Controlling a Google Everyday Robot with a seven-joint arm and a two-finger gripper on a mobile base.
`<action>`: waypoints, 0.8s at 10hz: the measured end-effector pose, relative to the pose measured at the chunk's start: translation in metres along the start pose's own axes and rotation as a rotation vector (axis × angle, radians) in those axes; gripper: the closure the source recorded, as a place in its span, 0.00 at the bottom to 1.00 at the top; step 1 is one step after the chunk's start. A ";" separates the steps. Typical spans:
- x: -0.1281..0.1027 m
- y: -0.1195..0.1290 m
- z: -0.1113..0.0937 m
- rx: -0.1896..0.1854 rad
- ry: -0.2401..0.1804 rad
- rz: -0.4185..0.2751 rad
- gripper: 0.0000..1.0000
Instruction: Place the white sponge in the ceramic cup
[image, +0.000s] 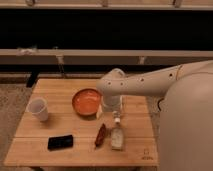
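Hanging from the pale arm (145, 85) near the middle of the frame, the hand (111, 106) stood just right of the orange bowl (86, 101), low over the wooden bench (60, 125). Its jaws stood apart and gripped nothing. The white sponge (98, 113) lay in plain view on the bench, below the hand; whether it touched the hand or the bowl could not be told. The ceramic cup (38, 108) stood upright at the left, well apart from the sponge, left of the bowl. Below the hand lay a narrow white thing with a dark tip (117, 136), a reddish-brown thing (101, 135) just left of it, and a flat black object (60, 142) farther left.
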 end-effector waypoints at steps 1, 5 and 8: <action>0.014 -0.003 0.017 -0.003 0.028 0.036 0.20; 0.050 -0.016 0.057 -0.006 0.099 0.139 0.20; 0.065 -0.029 0.072 -0.004 0.130 0.196 0.20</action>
